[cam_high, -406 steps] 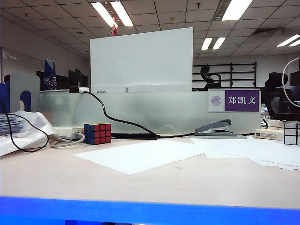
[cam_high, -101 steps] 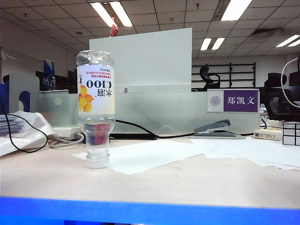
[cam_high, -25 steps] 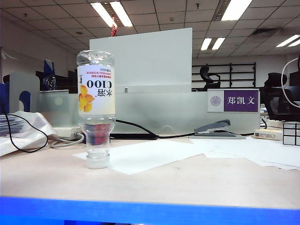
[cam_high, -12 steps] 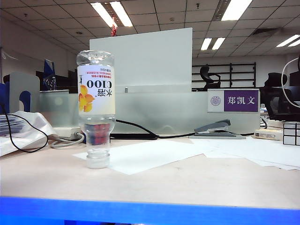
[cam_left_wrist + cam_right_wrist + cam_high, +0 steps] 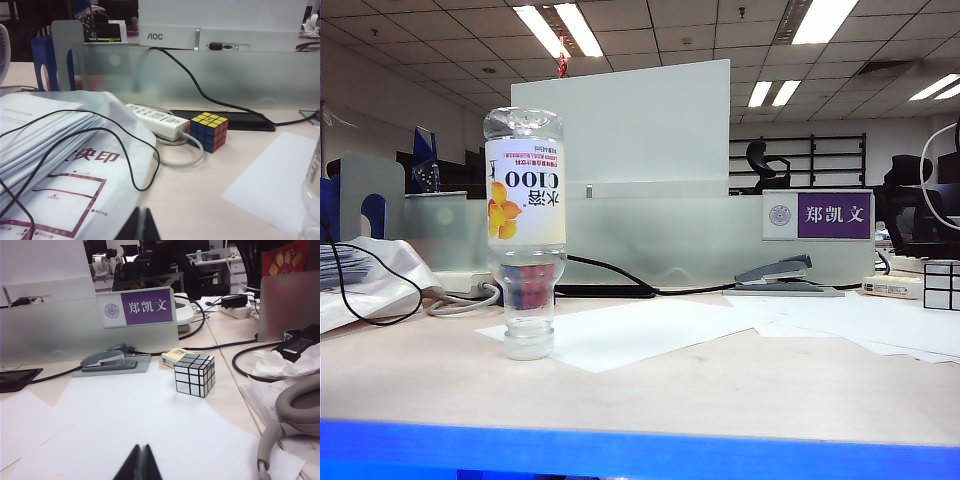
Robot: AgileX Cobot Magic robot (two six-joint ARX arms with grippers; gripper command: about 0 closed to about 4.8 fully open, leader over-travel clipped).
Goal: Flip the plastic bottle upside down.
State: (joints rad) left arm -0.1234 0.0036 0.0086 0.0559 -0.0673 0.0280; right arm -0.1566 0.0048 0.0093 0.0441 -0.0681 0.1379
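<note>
Left gripper (image 5: pixel 140 225): fingers pressed together, empty, low over the desk near a stack of papers (image 5: pixel 45 150); colour cube (image 5: pixel 208 132) ahead.

Plastic bottle (image 5: pixel 525 225): on the left of the desk, balanced on its cap at the edge of a white sheet (image 5: pixel 630 330), label inverted, free of both arms. Flip judged complete; best handling now is none, keeping both arms clear so nothing nudges it.

Right gripper (image 5: pixel 142 462): fingers together, empty, over white paper; silver cube (image 5: pixel 194 374) ahead.
</note>
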